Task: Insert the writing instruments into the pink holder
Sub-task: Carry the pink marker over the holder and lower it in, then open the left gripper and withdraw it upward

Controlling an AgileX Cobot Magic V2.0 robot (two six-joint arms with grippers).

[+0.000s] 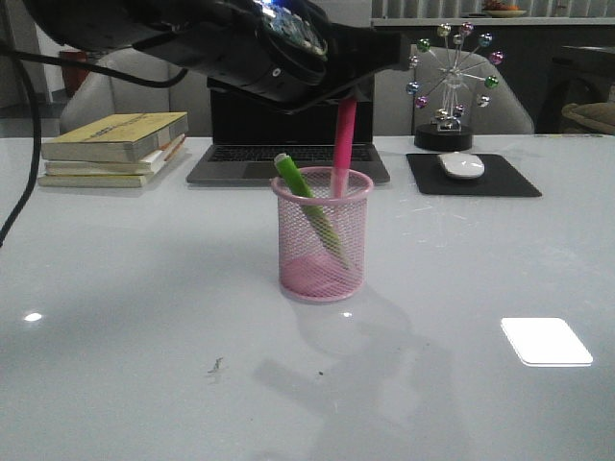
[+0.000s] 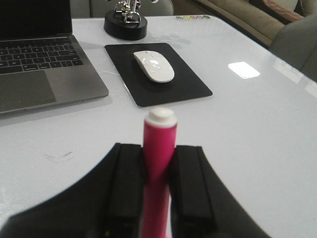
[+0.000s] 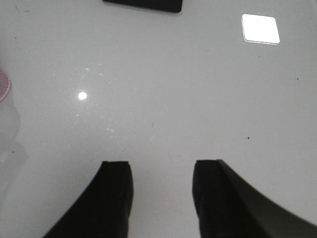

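Observation:
The pink holder (image 1: 322, 235), a wire-mesh cup, stands upright in the middle of the table. A green marker (image 1: 309, 204) leans inside it, its top sticking out over the rim on the left. A magenta pink marker (image 1: 343, 144) stands almost upright with its lower end inside the cup. My left gripper (image 1: 348, 96) is shut on its upper part, directly above the cup. In the left wrist view the magenta pink marker (image 2: 158, 148) is pinched between both pads, its whitish end beyond the tips. My right gripper (image 3: 162, 168) is open over bare table; a sliver of the pink holder (image 3: 3, 83) shows at the frame edge.
Behind the cup stand a laptop (image 1: 288, 144), a stack of books (image 1: 115, 149) at the back left, and a black mouse pad (image 1: 471, 175) with a white mouse (image 1: 462, 164) at the back right. A desk toy with coloured balls (image 1: 452, 86) stands behind the pad.

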